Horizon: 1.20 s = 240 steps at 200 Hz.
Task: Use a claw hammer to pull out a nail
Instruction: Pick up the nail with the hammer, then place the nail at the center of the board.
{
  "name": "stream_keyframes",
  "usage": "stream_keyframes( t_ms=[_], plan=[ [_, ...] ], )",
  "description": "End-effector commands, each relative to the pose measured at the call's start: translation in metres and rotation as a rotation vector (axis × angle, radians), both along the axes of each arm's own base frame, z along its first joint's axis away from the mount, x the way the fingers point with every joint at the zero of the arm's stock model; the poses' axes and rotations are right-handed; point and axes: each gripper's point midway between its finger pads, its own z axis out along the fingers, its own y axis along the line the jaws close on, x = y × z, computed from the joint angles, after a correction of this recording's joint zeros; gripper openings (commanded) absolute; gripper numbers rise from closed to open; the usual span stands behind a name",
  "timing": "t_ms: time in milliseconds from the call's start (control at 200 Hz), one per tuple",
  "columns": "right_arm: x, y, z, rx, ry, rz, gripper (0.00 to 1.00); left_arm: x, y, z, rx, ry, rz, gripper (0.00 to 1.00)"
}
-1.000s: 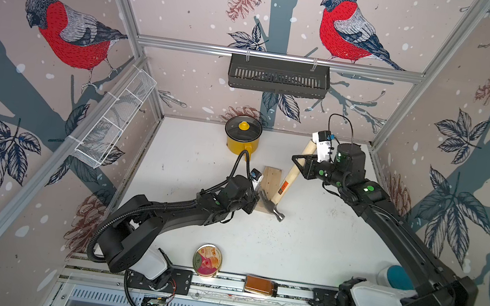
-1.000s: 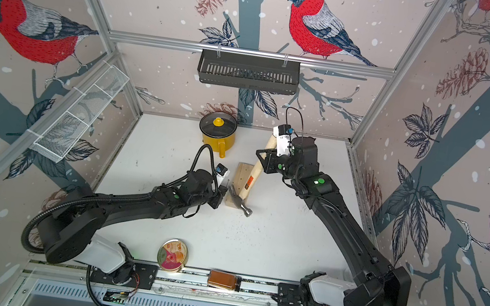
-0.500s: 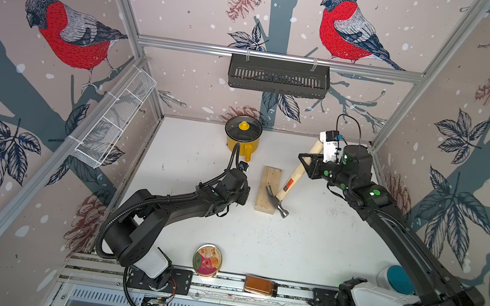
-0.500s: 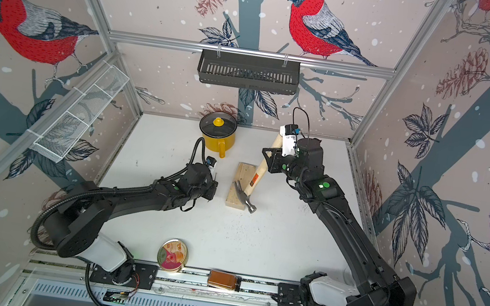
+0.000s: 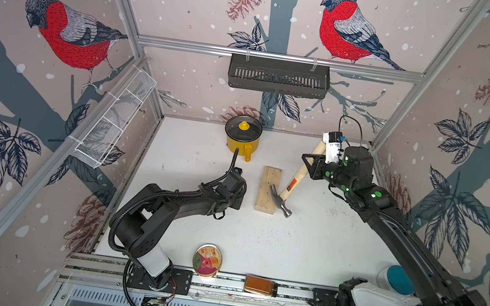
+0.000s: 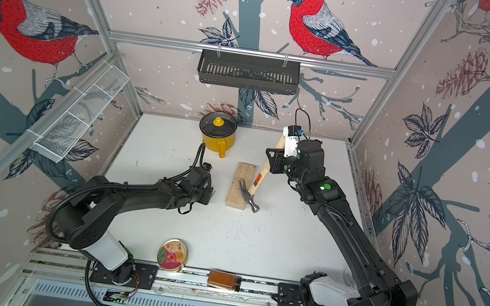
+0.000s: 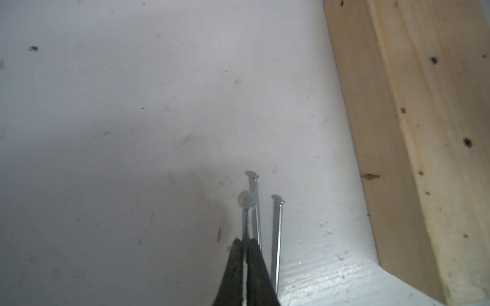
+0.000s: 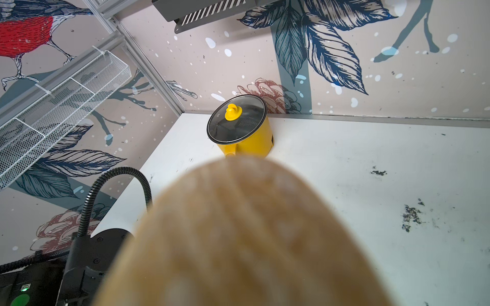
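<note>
**Hammer gripped by the right arm, its head at the wood block**

The claw hammer (image 5: 289,185) slants across the middle of the worktop (image 5: 288,249). Its steel head is at the right edge of the wooden block (image 5: 269,177), near the block's front corner. The forked end reaches over the block's top face and the striking face points away from the block. Whether the head touches the wood cannot be told. The pale handle rises toward the back right, where the right claw (image 5: 310,166) is closed around it near its far end. In the right wrist view the handle is only a large blurred tan shape (image 8: 252,238).

Just left of the block, the left claw (image 7: 246,255) is squeezed together on the shank of a nail (image 7: 246,212). The nail's round head sticks out beyond the fingertips. Two more nails (image 7: 277,238) lie flat on the worktop just beside it. The block's top (image 7: 424,132) shows several small dark holes.

Farther out, a yellow pot (image 5: 240,140) with a glass lid stands at the back of the worktop. A round tin (image 5: 207,260) and an amber jar (image 5: 260,286) sit at the front rail. A white container with a teal lid (image 5: 396,278) stands at the front right. A black basket (image 5: 278,76) hangs on the back wall and a white wire basket (image 5: 113,121) on the left wall.
</note>
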Motion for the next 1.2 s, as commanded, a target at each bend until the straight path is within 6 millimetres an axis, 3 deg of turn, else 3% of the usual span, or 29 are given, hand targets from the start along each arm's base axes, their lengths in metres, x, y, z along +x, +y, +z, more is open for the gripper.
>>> stream_keyframes(
  t_ms=[0, 640, 1196],
  plan=[
    [0.004, 0.002, 0.023, 0.045, -0.076, -0.005, 0.00, -0.001, 0.002, -0.010, 0.007, 0.036, 0.013, 0.00],
    [0.006, 0.003, 0.021, 0.043, -0.071, -0.004, 0.00, -0.002, 0.003, -0.021, 0.004, 0.070, 0.016, 0.00],
    [0.003, 0.001, 0.020, 0.045, -0.073, -0.006, 0.00, 0.000, 0.003, -0.014, -0.015, 0.057, 0.027, 0.15]
  ],
)
